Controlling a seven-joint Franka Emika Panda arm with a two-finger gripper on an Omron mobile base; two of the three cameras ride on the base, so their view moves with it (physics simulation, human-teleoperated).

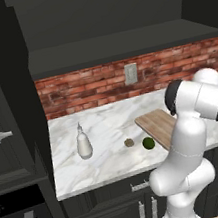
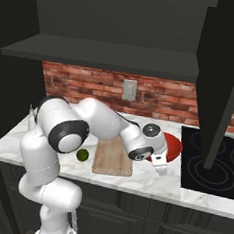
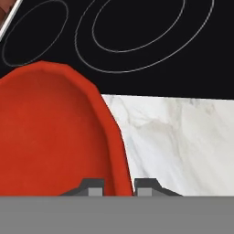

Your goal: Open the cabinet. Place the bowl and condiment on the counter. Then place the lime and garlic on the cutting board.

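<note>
Bowl (image 3: 55, 137) rim pinched in closed gripper (image 3: 119, 186), low over the counter (image 3: 183, 137) near its stovetop (image 3: 137, 27) edge. Best lowered flat, fully on marble, then released.

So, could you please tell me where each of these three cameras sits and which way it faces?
Left base view: behind the arm's left, looking forward and down at the counter, condiment, garlic and lime; the arm rises at lower right.
Right base view: behind the arm's right, facing the cutting board, bowl and stovetop; the arm rises at lower left, gripper by the bowl.
Hand view: on the hand, looking along the fingertips clamping the bowl's rim.
Both base views share lime and cutting board.
</note>
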